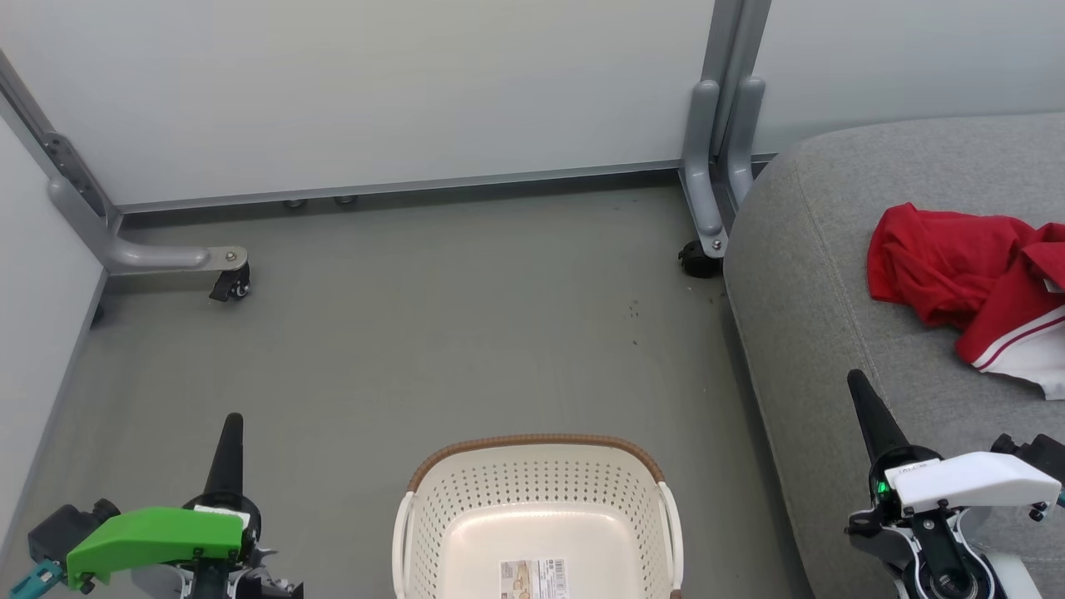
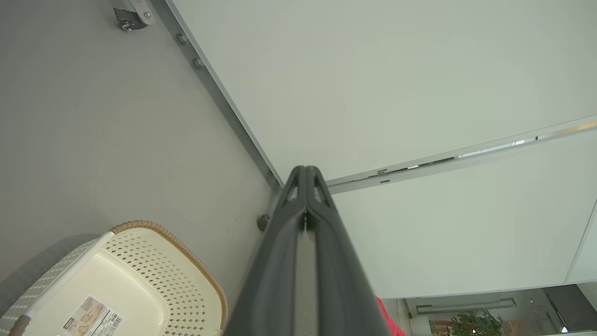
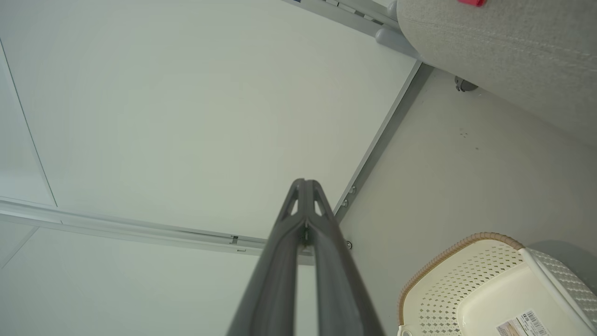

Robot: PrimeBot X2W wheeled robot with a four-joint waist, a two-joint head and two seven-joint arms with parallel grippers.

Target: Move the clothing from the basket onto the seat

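Grey floor (image 1: 416, 333), pale panel walls (image 1: 374, 83) behind | basket (image 1: 532, 453) bottom centre, label sticker on its base | clothing (image 1: 957, 266) crumpled on seat (image 1: 815, 333), at right, well apart from basket | left tool (image 1: 233, 422) clenched, fingers pressed together, left of basket | right tool (image 1: 856, 380) clenched likewise, above seat's near edge

The left gripper (image 1: 232, 433) has long, dark, tapering fingers and a bright green moulded plastic cover (image 1: 154, 532) with small dark screws. The right gripper (image 1: 861, 391) has the same fingers, a white moulded plastic cover (image 1: 969, 481) and a small green light (image 1: 880, 488).
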